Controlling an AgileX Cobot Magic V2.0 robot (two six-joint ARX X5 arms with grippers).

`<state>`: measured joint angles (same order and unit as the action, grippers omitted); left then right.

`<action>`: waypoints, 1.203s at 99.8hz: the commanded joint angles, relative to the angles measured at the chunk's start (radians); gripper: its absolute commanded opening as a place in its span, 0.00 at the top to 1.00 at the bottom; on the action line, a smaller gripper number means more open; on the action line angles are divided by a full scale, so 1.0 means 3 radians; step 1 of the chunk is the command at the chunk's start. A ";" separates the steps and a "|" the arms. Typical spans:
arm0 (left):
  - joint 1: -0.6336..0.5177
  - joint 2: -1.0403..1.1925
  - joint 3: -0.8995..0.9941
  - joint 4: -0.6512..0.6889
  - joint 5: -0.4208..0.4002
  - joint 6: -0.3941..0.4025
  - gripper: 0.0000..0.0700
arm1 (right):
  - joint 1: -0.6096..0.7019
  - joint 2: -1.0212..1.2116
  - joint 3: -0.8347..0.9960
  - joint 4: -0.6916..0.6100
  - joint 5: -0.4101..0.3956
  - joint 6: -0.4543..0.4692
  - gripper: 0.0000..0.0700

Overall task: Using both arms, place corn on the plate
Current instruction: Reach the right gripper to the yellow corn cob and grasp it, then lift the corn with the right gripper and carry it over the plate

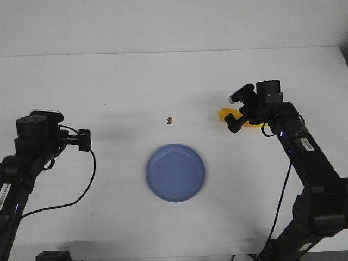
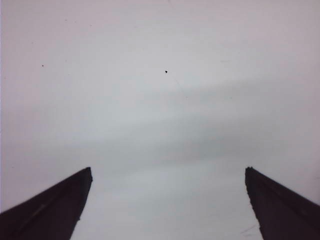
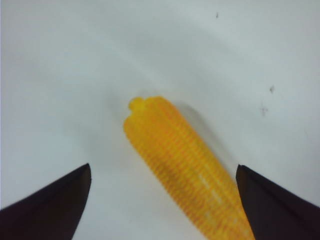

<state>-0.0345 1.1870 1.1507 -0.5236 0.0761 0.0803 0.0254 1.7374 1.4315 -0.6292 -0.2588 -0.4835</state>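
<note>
The corn (image 1: 224, 115) lies on the white table (image 1: 109, 81), to the right of the middle and well apart from the plate (image 1: 175, 172), which sits nearer the front edge in the centre. In the front view the cob's long axis runs roughly left to right; only its left end and a strip of yellow further right show, since the right gripper (image 1: 237, 122) and its wrist block cover the middle. In the right wrist view the corn (image 3: 185, 165) is plain: a small nub at one end points away from the camera, and the cob runs back between the two dark fingers (image 3: 55, 202), slanted toward one of them, its near end cut off by the picture edge. Those fingers are spread wide with the cob between them; whether the one it slants toward touches it is hard to tell.

The left gripper (image 2: 167, 205) is also spread apart, with only bare table between its fingertips (image 2: 50, 210). In the front view the left arm (image 1: 38, 136) stands at the left side, its fingers in view to the right of its own body. A small brown speck (image 1: 170, 119) lies between corn and arm, beyond the plate.
</note>
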 commanded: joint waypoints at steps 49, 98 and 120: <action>0.0009 0.0031 0.0045 0.0037 -0.0008 0.0033 0.11 | -0.0052 0.0570 0.0075 0.0460 -0.0092 -0.0050 0.13; 0.0009 0.0031 0.0045 0.0043 -0.0008 0.0032 0.11 | -0.0226 0.0739 0.0075 0.0505 -0.0314 0.0043 0.19; 0.0009 0.0031 0.0045 0.0074 -0.0008 0.0031 0.11 | -0.0252 0.0740 0.0075 0.0378 -0.0402 0.0056 0.41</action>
<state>-0.0345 1.1870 1.1507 -0.5098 0.0761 0.0807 -0.0521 1.9343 1.4319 -0.5076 -0.3656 -0.4763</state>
